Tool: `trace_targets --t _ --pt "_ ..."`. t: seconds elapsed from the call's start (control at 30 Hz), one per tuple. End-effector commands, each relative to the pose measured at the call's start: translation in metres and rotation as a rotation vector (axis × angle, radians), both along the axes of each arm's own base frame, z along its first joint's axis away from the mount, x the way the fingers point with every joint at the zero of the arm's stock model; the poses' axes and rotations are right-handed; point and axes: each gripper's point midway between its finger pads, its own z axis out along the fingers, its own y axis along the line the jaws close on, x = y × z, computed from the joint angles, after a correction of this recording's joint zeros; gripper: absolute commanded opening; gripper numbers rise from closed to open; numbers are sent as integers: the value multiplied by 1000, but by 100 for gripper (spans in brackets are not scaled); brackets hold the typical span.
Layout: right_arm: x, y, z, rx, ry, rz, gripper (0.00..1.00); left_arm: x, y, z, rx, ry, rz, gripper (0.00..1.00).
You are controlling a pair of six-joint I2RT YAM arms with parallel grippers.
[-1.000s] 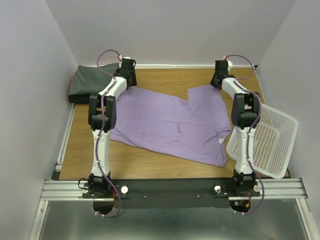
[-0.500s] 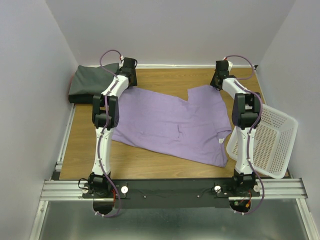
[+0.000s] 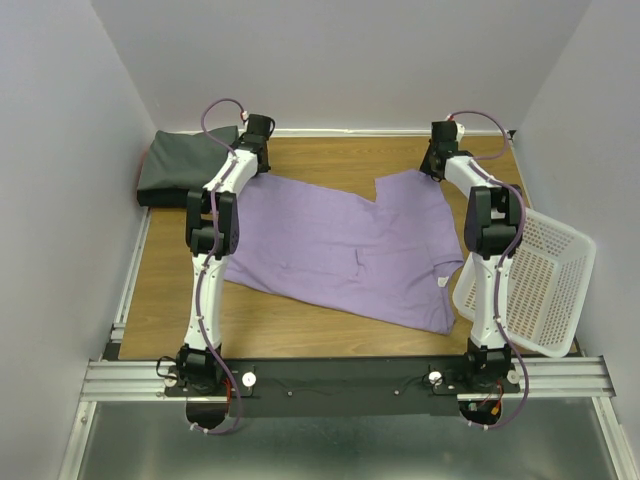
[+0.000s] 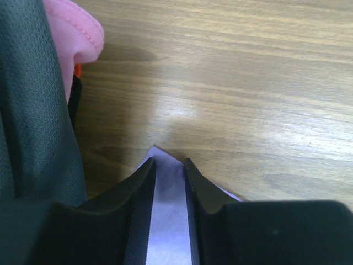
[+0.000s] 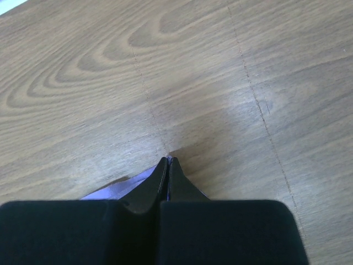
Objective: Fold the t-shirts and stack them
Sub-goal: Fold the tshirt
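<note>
A lavender t-shirt (image 3: 340,245) lies spread flat across the wooden table. At its far left corner, my left gripper (image 3: 256,160) is down on the cloth. In the left wrist view its jaws (image 4: 168,161) stand a little apart, with the lavender corner (image 4: 165,221) lying flat between them. My right gripper (image 3: 437,166) is at the far right corner, jaws (image 5: 169,159) pressed together on a sliver of lavender cloth (image 5: 118,185). A folded dark grey t-shirt (image 3: 175,165) sits at the back left, with a pink t-shirt (image 4: 77,33) under it.
A white mesh basket (image 3: 545,290) leans tilted at the right edge of the table, beside the right arm. Walls close in the back and both sides. Bare wood (image 3: 330,160) shows between the two grippers at the far side.
The left gripper has moved slightly toward the far left corner of the lavender shirt and its jaws have narrowed around that corner. The right arm and the shirts have stayed put.
</note>
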Motion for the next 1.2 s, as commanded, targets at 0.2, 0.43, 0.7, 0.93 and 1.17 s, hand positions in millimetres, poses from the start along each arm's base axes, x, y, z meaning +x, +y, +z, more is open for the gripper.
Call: trace_targets --t 0.2,0.43,0.7,0.93,1.17 --pt "-13 -1 12 29 22 8 2 -18 14 -8 51 58 8 4" --pt "-3 -7 29 54 -18 12 1 -17 10 5 37 31 -5 0" --pt "19 -21 74 83 -121 17 1 5 5 51 23 -95 -33 0" --pt "36 -18 114 93 -209 52 1 22 -3 69 7 -149 -73 0" --pt "15 3 131 176 -207 138 1 11 -1 101 -16 -254 -60 0"
